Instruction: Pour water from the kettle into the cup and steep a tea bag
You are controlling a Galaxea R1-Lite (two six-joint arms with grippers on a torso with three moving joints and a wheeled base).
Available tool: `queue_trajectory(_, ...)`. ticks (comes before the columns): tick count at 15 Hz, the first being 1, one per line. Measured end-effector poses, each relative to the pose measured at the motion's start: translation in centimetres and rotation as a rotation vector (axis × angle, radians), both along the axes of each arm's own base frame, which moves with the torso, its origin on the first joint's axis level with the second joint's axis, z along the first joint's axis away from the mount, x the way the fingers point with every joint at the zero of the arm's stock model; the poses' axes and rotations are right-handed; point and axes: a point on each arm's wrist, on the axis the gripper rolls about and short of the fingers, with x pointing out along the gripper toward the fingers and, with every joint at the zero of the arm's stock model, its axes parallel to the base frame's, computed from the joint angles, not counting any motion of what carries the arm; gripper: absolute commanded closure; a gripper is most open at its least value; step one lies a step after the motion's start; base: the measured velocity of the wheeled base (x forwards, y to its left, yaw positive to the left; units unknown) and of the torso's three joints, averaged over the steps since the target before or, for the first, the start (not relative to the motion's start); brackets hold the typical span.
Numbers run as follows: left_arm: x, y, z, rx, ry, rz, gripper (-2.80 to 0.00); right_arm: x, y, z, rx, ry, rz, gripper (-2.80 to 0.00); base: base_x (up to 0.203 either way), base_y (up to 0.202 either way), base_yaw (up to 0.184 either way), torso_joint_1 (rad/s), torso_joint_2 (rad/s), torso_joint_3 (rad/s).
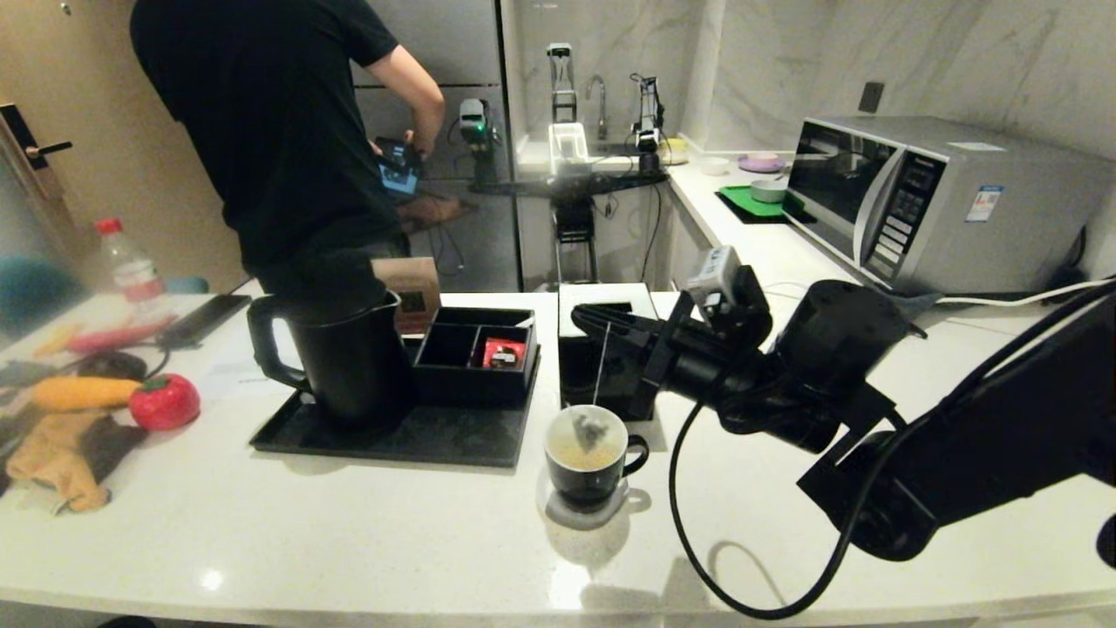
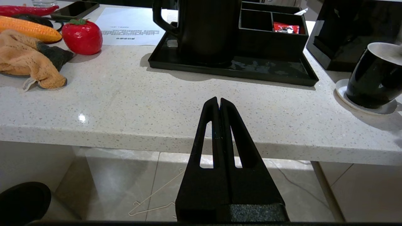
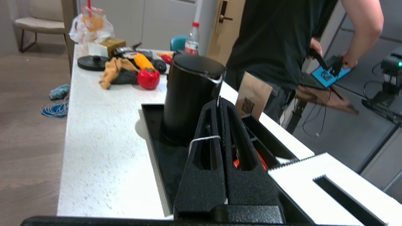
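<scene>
The black cup (image 1: 588, 458) stands on a white coaster at the front middle of the counter, with pale yellowish liquid (image 1: 575, 455) inside. The tea bag (image 1: 591, 427) hangs inside the cup at the liquid's surface. Its string (image 1: 602, 358) runs straight up to my right gripper (image 1: 577, 316), which is shut on the string above the cup. In the right wrist view the string (image 3: 204, 138) loops over one finger. The black kettle (image 1: 344, 358) stands upright on the tray, left of the cup. My left gripper (image 2: 219, 99) is shut and empty, raised at the counter's front edge.
A black tray (image 1: 453, 436) carries the kettle and a compartment box (image 1: 475, 358) with a red packet (image 1: 504, 353). A black tissue box (image 1: 580, 371) sits behind the cup. A red toy tomato (image 1: 164, 401) and cloths lie far left, a microwave (image 1: 924, 201) far right. A person (image 1: 279, 131) stands behind.
</scene>
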Motion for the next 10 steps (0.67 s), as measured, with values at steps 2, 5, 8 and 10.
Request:
queue_trajectory(2, 0.0, 0.0, 0.0, 0.000, 0.000, 0.000, 0.00, 0.2, 0.0, -0.5, -0.005, 0.007, -0.003, 0.00, 0.000, 0.000, 0.000, 0.000, 0.00, 0.000)
queue_trajectory(5, 0.0, 0.0, 0.0, 0.000, -0.001, 0.000, 0.00, 0.6, 0.0, -1.1, -0.002, 0.005, -0.007, 0.00, 0.000, 0.000, 0.000, 0.000, 0.00, 0.000)
queue_trajectory(8, 0.0, 0.0, 0.0, 0.000, -0.001, 0.000, 0.00, 0.8, 0.0, -1.5, -0.007, 0.013, -0.009, 0.00, 0.000, 0.000, 0.000, 0.000, 0.00, 0.000)
queue_trajectory(10, 0.0, 0.0, 0.0, 0.000, 0.000, 0.000, 0.00, 0.9, 0.0, -1.6, -0.009, 0.015, -0.011, 0.00, 0.000, 0.000, 0.000, 0.000, 0.00, 0.000)
